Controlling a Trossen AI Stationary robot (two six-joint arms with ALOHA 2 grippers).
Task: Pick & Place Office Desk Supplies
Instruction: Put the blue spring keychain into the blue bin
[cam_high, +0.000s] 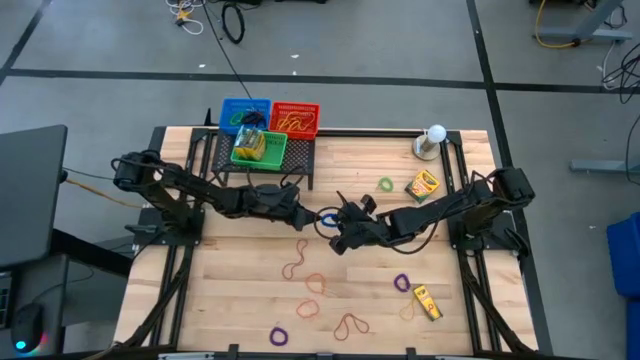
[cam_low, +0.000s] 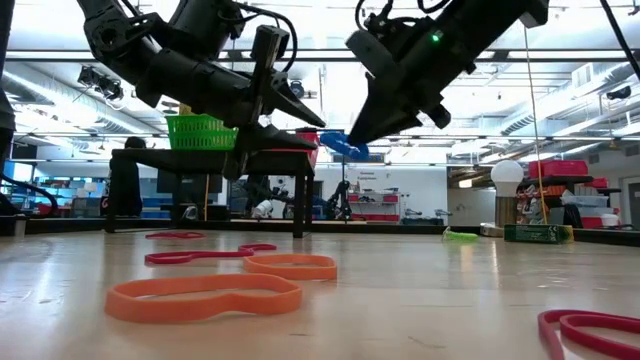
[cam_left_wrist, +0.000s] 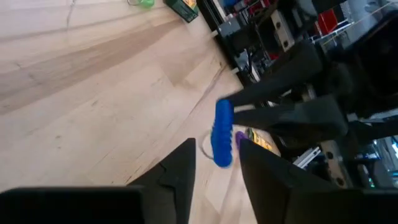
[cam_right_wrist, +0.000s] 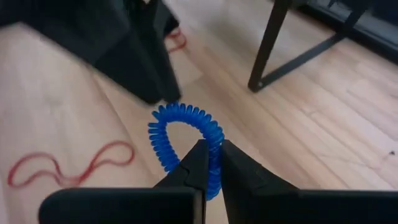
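Observation:
A blue coiled band loop (cam_right_wrist: 180, 134) hangs in the air over the middle of the table (cam_high: 240, 290), with my right gripper (cam_right_wrist: 211, 155) shut on it. In the high view the loop (cam_high: 328, 219) lies between the two grippers. My left gripper (cam_left_wrist: 214, 152) comes in from the table's left and is open. Its fingers stand on either side of the loop's near end (cam_left_wrist: 222, 155), with a gap to each side. Loose rubber bands in orange (cam_low: 205, 295), red (cam_low: 200, 256) and purple (cam_high: 402, 283) lie flat on the table. My right gripper pinches one side of the blue coil loop (cam_right_wrist: 215, 163) between its two fingers. The fingers come slanting down from the table's right. The rest of the loop stands out past the fingertips as an open ring, clear of the table.
A black rack (cam_high: 262, 170) at the back carries blue (cam_high: 245, 112), red (cam_high: 295, 118) and green (cam_high: 260, 147) baskets. On the right are a white ball on a base (cam_high: 432, 140), a green band (cam_high: 386, 184) and two yellow crayon boxes (cam_high: 423, 185), (cam_high: 428, 302).

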